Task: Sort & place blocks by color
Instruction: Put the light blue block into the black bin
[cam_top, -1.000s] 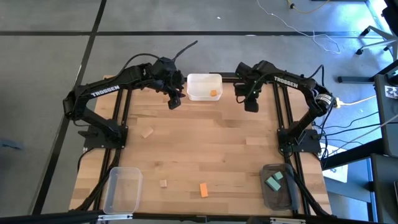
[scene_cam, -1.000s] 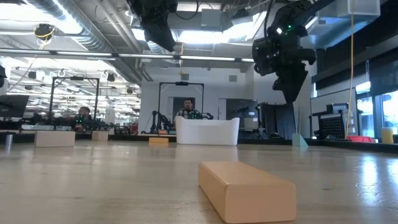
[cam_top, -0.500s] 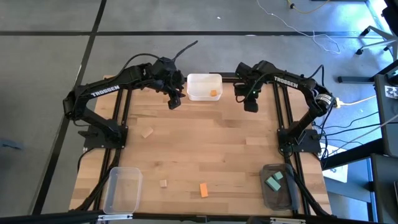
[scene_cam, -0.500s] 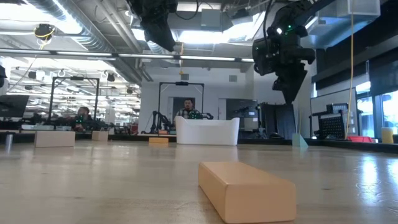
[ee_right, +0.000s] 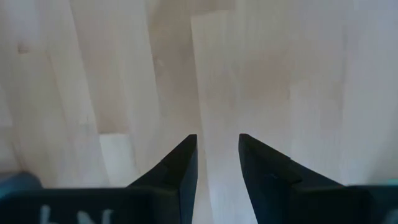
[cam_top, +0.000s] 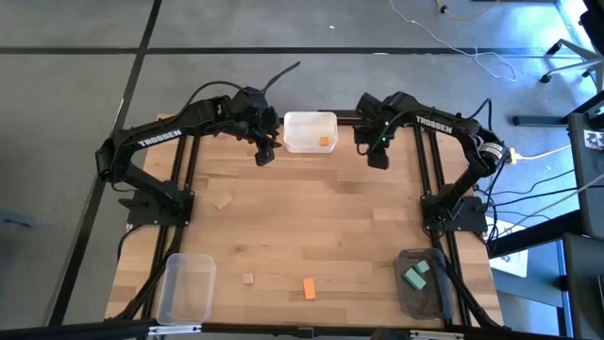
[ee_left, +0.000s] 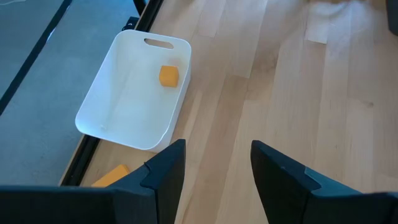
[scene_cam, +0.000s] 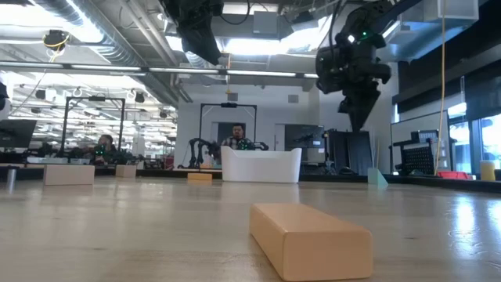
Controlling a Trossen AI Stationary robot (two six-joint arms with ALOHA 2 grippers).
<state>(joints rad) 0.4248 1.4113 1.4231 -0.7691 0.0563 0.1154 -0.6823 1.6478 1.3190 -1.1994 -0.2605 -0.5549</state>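
Slightly shifted toward the white bin (cam_top: 310,131), the right gripper (cam_top: 377,159) hangs empty, fingers apart. Left gripper (cam_top: 264,155), also apart and empty, flanks that bin, which holds an orange block (cam_top: 324,143).

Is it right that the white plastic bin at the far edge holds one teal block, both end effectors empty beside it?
Not quite: the small cube inside the white plastic bin is orange, not teal, as the left wrist view shows. The left end effector and right end effector are indeed empty beside it.
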